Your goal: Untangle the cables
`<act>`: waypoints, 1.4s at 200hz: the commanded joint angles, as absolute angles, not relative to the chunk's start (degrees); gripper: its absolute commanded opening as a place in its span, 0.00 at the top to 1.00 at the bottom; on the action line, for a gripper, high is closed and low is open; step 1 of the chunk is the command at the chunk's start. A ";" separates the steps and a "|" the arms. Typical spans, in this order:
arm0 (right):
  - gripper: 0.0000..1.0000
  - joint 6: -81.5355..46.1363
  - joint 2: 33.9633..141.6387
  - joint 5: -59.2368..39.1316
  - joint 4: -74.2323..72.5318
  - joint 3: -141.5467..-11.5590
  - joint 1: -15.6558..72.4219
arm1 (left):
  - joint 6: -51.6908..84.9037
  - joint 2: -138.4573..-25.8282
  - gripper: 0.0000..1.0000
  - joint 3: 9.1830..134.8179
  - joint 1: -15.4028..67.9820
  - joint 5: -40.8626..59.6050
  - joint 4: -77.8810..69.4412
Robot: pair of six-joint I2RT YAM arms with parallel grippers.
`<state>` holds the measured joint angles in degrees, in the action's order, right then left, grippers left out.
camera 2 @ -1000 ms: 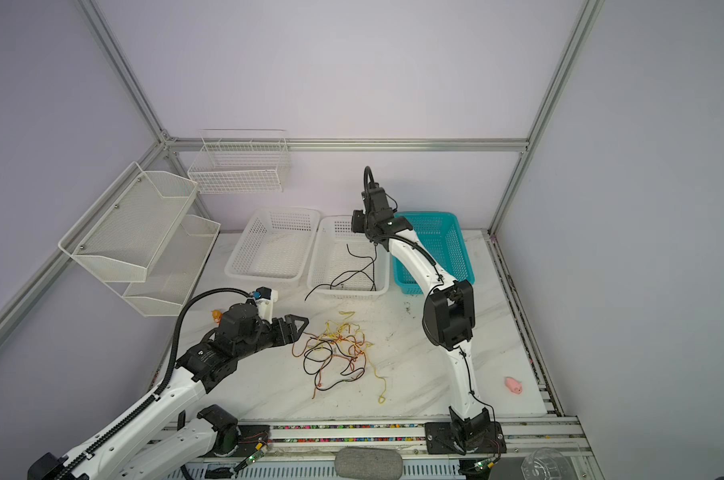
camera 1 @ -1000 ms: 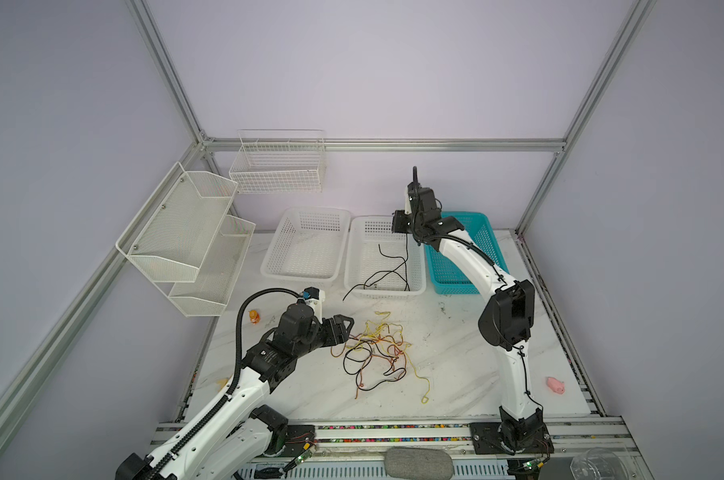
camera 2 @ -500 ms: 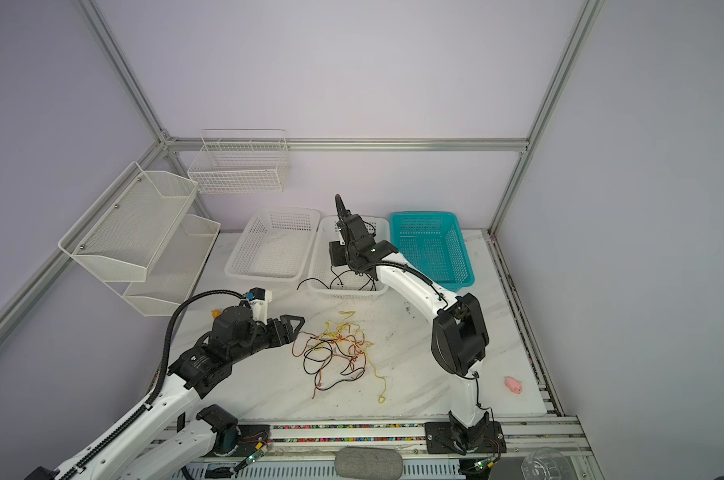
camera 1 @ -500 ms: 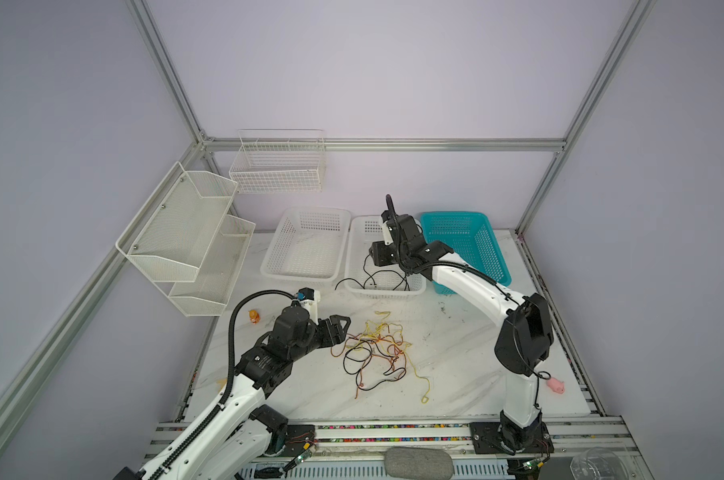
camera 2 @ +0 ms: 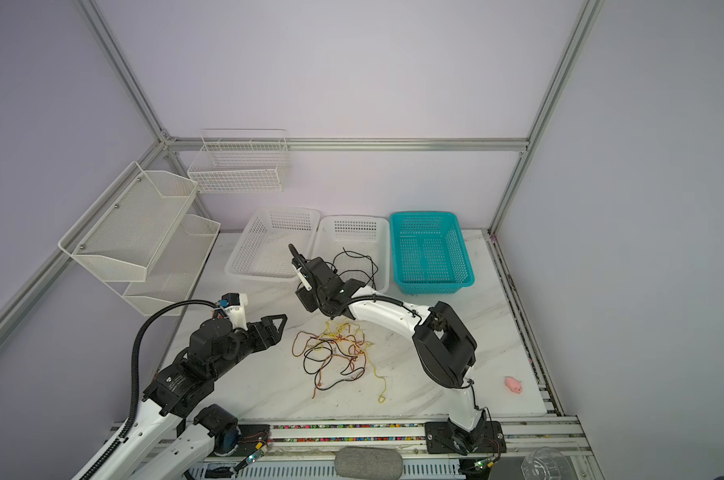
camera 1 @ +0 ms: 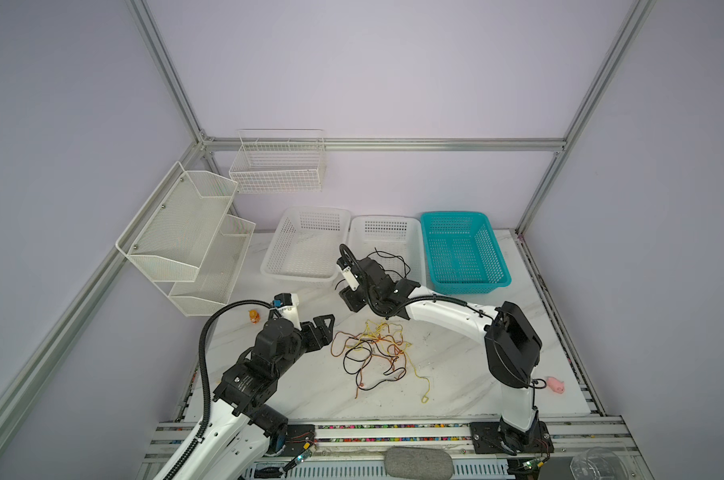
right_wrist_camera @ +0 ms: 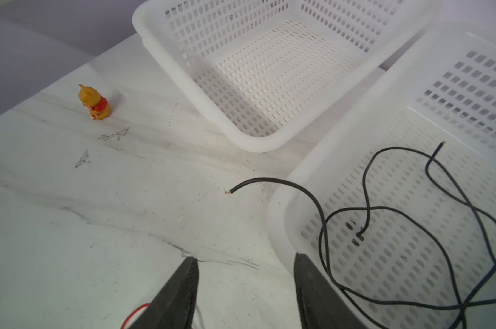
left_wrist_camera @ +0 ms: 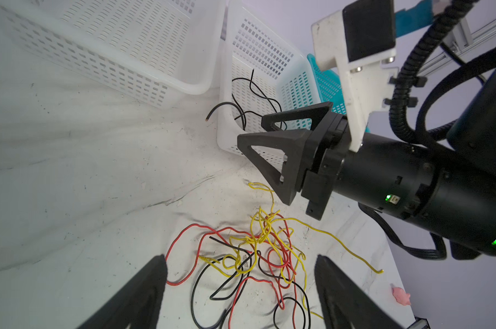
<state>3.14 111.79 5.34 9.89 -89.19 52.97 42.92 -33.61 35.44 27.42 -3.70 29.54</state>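
The counter [camera 1: 455, 374] carries everything. The middle white basket [camera 1: 414, 232] holds loose black cable [right_wrist_camera: 369, 182], 1 end over its rim. The tangle of cables [camera 1: 372, 349] lies between the arms. The left end effector [left_wrist_camera: 239, 256] and right end effector [left_wrist_camera: 250, 128] both gape wide and empty. Best pin the heap, then pinch the outlying yellow tail [left_wrist_camera: 377, 270] and draw slowly. The knot's inner crossings are unreadable.

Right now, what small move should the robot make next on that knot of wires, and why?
Probably the left gripper should ease forward onto the tangle and pinch its nearest red loop. Both it and the right gripper are open and empty, black cables lie in the middle white basket, and the tangle sits right ahead of the left jaws.
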 commanded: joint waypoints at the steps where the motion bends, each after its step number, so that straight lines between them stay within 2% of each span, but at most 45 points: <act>1: 0.42 10.82 112.14 13.70 2.86 -89.21 53.58 | 43.03 -32.76 0.17 34.45 27.12 -5.53 30.12; 43: 0.40 16.69 116.21 19.64 2.04 -90.73 54.19 | 43.02 -31.05 0.17 33.76 27.16 -6.14 31.16; 206: 0.40 22.28 123.25 19.67 -1.51 -94.29 56.10 | 42.89 -31.02 0.16 31.07 27.07 -6.95 30.81; 248: 0.50 22.38 123.92 20.03 -2.37 -96.64 55.74 | 43.15 -32.06 0.16 30.85 27.07 -6.50 29.55; 264: 0.60 21.81 124.26 18.60 -2.22 -97.80 55.25 | 43.07 -32.12 0.16 30.81 27.07 -6.59 29.29; 280: 0.76 20.92 124.63 17.51 -1.86 -98.78 54.59 | 42.98 -32.20 0.16 30.84 27.07 -6.48 29.51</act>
